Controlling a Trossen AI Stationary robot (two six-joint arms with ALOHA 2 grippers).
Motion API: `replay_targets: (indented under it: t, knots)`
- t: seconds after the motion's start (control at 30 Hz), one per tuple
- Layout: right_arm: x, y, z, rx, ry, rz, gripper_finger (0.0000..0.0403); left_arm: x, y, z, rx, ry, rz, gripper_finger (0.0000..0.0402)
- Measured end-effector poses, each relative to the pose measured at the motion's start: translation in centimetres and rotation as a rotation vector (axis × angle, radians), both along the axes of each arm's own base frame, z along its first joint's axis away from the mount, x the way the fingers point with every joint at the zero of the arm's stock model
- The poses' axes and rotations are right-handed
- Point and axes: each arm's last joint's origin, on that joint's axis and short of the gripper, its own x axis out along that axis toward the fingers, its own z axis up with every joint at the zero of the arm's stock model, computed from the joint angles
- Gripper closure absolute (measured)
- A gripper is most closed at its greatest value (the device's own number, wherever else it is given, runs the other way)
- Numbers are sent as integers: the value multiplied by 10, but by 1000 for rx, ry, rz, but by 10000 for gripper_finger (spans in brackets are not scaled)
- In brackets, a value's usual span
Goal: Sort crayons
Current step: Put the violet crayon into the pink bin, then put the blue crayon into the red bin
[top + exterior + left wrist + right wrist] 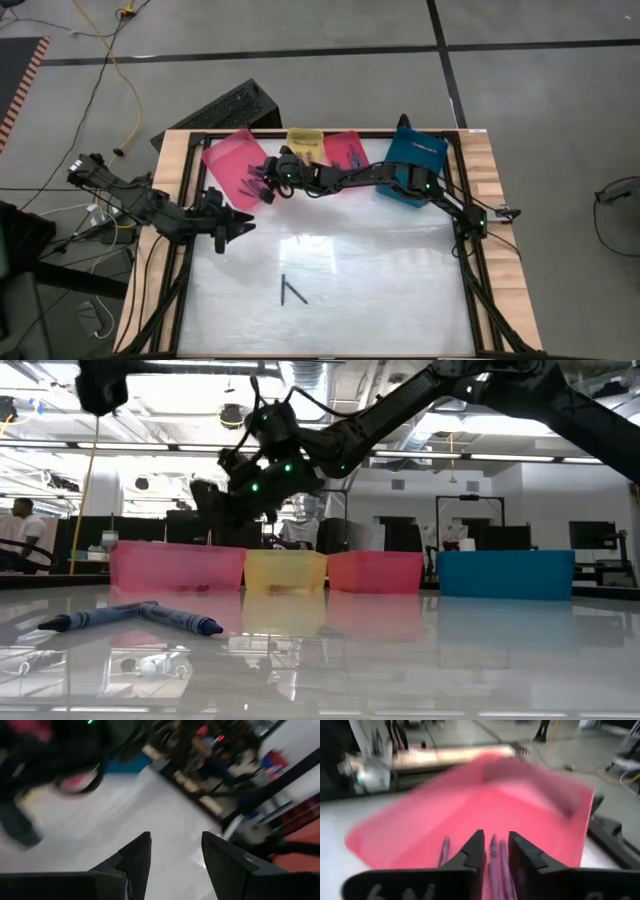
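From above, the right hand [262, 180] is hovering over the pink tray [232, 162] near the worktop's [400, 280] far left corner, where purple crayons [249, 186] are lying, and two dark crayons [291, 292] are resting toward the near edge. The right wrist view is showing its fingers [473, 851] slightly apart, gripping nothing. The left hand [232, 226] is moving by the left edge, fingers parted and empty.

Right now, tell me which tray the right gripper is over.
The pink tray, the leftmost of the four and turned askew. The right gripper hangs over its crayons; the yellow, red and blue trays lie further right.
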Motion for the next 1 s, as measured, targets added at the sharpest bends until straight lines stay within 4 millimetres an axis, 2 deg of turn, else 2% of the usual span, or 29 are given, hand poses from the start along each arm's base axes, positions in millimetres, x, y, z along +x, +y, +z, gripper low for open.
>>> replay_targets:
  t: [0.13, 0.27, 0.4, 0.5, 0.63, 0.73, 0.83, 1.0]
  knots:
    - [-1, 0, -9, 13, 69, 1, 294, 2, -1, 14, 13, -127, -12, 237]
    - [-4, 8, -6, 52, 107, 4, 280, 1, 0, 33, 79, -270, -9, 237]
    - [-12, 27, 27, 48, 120, 38, 279, -3, 5, 55, 192, -298, 13, 237]
    - [-23, 46, 51, 58, 154, 67, 281, -5, 9, 64, 288, -245, 53, 237]
    - [-39, 77, 76, 124, 206, 97, 282, -5, 18, 61, 390, -129, 103, 237]
    - [-53, 109, 90, 171, 259, 132, 282, -3, 27, 55, 425, -56, 146, 237]
    - [-63, 145, 93, 209, 316, 128, 282, 2, 39, 53, 422, -38, 145, 237]
    - [-79, 204, 91, 202, 359, 99, 282, 13, 61, 50, 391, -30, 39, 237]
